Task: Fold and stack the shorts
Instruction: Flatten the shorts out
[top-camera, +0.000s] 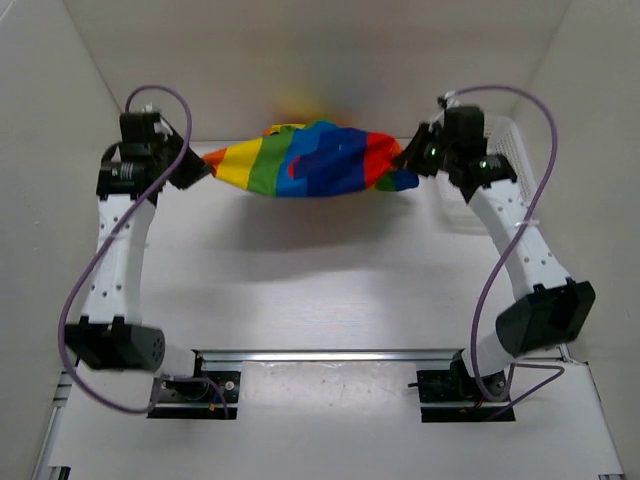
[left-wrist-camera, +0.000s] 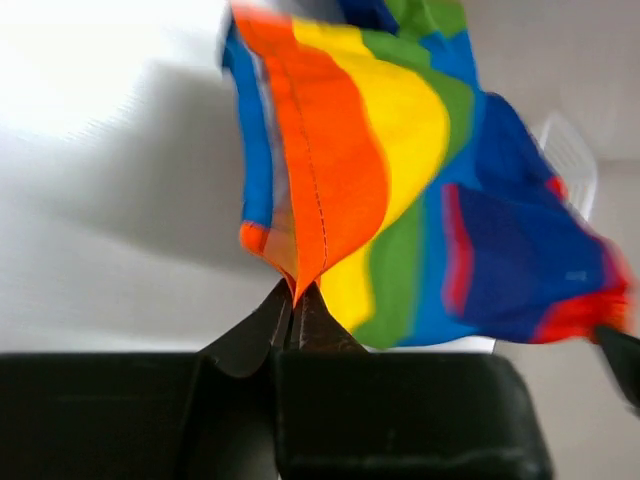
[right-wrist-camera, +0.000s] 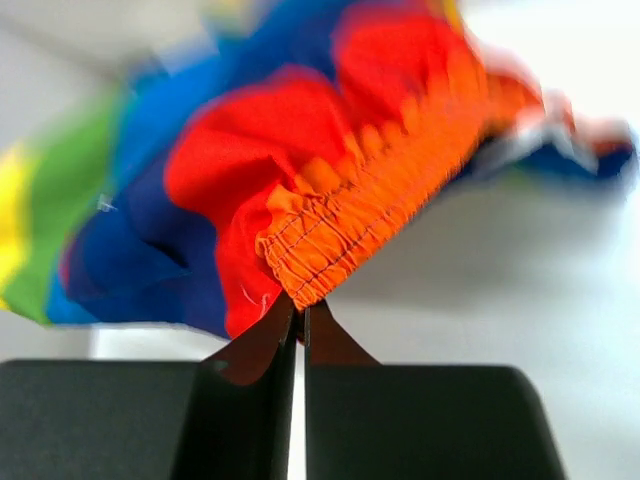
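Observation:
The rainbow-striped shorts (top-camera: 310, 160) hang stretched in the air between my two grippers, above the far part of the table. My left gripper (top-camera: 200, 165) is shut on the orange hem corner at the shorts' left end; the left wrist view shows the shorts (left-wrist-camera: 400, 170) rising from its gripper (left-wrist-camera: 296, 298). My right gripper (top-camera: 408, 155) is shut on the orange elastic waistband at the right end; the right wrist view shows the shorts (right-wrist-camera: 300, 170) pinched in that gripper (right-wrist-camera: 300, 305). The cloth looks blurred in both wrist views.
A white plastic mesh basket (top-camera: 505, 150) stands at the far right, behind the right arm; it also shows in the left wrist view (left-wrist-camera: 570, 160). The white table (top-camera: 320, 290) lies below the shorts, with white walls on the left, back and right.

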